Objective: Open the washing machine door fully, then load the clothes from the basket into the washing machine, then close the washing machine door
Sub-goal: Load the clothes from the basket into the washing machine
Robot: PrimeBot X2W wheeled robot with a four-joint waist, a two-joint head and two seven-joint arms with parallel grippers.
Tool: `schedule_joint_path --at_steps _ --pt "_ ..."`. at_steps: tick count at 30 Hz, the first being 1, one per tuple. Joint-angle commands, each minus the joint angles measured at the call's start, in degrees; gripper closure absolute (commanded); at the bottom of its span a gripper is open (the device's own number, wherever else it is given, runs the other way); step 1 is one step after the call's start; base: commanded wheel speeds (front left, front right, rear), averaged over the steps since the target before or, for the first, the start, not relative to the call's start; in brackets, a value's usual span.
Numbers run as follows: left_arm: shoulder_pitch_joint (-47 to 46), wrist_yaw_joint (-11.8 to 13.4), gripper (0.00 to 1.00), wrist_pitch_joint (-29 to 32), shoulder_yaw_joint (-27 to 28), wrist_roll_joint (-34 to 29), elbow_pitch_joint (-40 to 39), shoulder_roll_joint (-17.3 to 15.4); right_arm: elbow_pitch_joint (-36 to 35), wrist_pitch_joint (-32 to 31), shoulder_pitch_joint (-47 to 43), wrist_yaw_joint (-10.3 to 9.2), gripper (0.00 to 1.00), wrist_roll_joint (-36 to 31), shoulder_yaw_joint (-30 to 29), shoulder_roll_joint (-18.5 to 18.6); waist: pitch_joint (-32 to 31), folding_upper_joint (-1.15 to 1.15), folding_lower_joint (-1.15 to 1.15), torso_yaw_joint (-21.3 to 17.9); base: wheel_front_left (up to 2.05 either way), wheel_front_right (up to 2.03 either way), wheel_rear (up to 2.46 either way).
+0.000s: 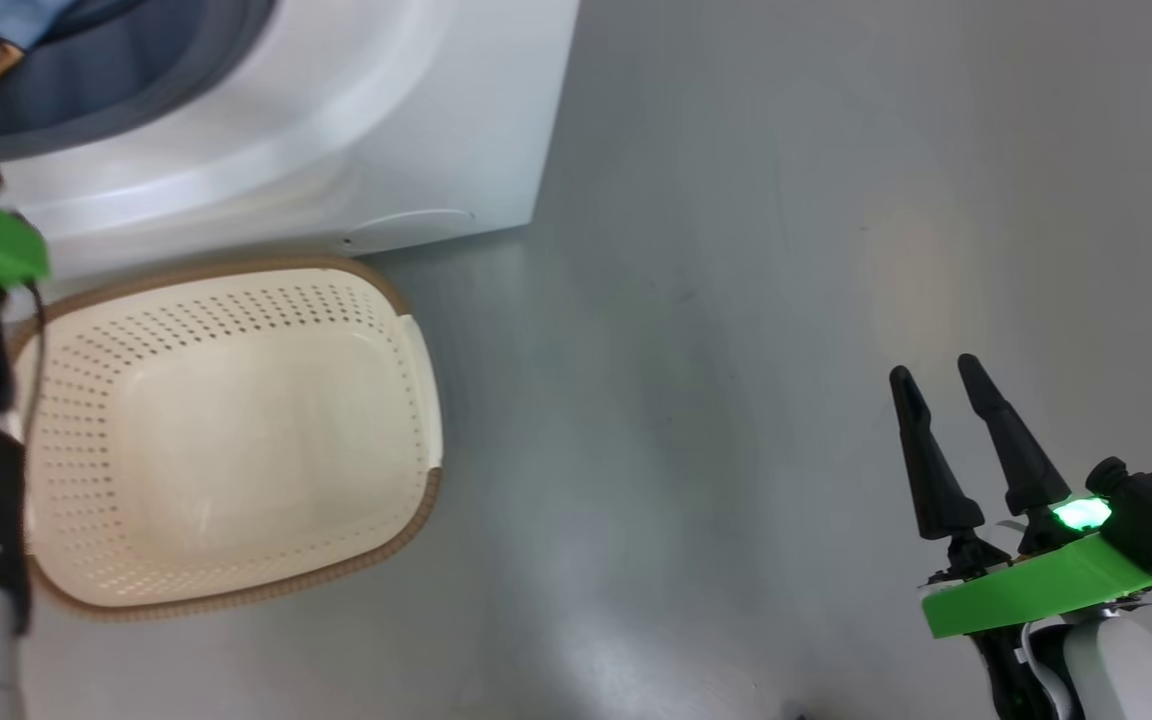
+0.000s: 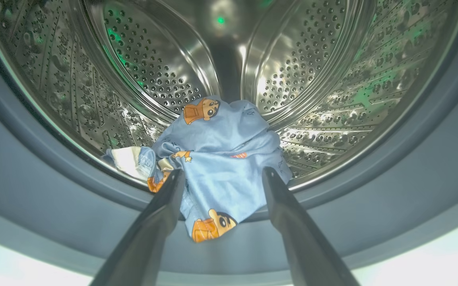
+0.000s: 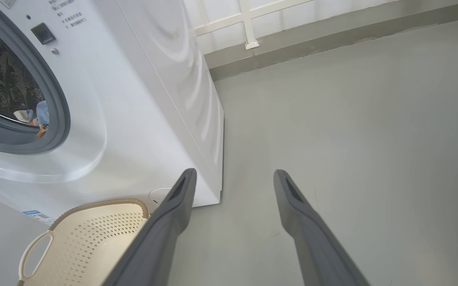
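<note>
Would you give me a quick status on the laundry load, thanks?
Left tool open at the drum, right tool open over floor, both empty. Clothes in drum, one edge draped on the seal. Basket empty.

A white front-loading washing machine (image 3: pixel 141 99) is shown with its round opening uncovered. Light-blue clothes (image 2: pixel 221 159) printed with orange cartoon figures are heaped at the front of its steel perforated drum (image 2: pixel 332 79), one fold draped over the grey-blue seal (image 2: pixel 34 190). A cream perforated basket (image 1: pixel 236 310) with a brown rim is set upright just before the machine.
</note>
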State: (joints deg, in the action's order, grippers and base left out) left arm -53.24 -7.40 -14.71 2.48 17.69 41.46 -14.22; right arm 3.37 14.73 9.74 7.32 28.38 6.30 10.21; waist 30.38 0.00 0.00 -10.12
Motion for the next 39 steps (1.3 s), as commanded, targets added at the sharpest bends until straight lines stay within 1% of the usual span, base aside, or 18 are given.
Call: schedule_joint_path --at_steps 1,9,15,30,35,36,39 --pt "1.8 -0.1 0.00 -0.3 1.6 -0.7 -2.0 -2.1 -1.1 0.3 -0.2 0.17 0.00 -0.3 0.8 1.0 -0.9 0.00 0.00 1.0 0.00 0.00 0.00" --pt "10.2 -0.1 0.00 -0.3 3.1 -1.9 -7.3 1.8 -1.0 0.3 -1.4 0.17 0.00 -0.3 0.0 2.6 -3.2 0.00 0.00 3.9 0.00 0.00 0.00" --pt "16.5 -0.1 0.00 -0.3 3.2 -2.8 -10.7 3.8 -0.6 0.3 -2.6 0.17 0.00 -0.2 -0.4 3.6 -5.8 0.00 0.00 5.9 0.00 0.00 0.00" --pt "32.4 -0.1 0.00 -0.3 1.8 -2.9 -18.1 6.8 0.8 0.3 -8.9 0.17 0.00 0.6 -1.4 5.6 -16.3 0.00 0.00 10.2 0.00 0.00 0.00" --pt "37.5 -0.1 0.00 -0.3 1.6 -2.8 -21.0 7.5 1.1 0.3 -11.2 0.17 0.00 1.0 -1.6 6.1 -19.4 0.00 0.00 11.0 0.00 0.00 0.00" --pt "39.6 -0.1 0.00 -0.3 1.5 -3.0 -22.1 7.6 1.1 0.3 -12.1 0.17 0.00 1.1 -1.7 6.2 -20.3 0.00 0.00 11.2 0.00 0.00 0.00" --pt "41.8 -0.1 0.00 -0.3 1.6 -3.2 -23.2 7.7 1.1 0.3 -13.0 0.17 0.00 1.1 -1.7 6.3 -21.2 0.00 0.00 11.3 0.00 0.00 0.00"
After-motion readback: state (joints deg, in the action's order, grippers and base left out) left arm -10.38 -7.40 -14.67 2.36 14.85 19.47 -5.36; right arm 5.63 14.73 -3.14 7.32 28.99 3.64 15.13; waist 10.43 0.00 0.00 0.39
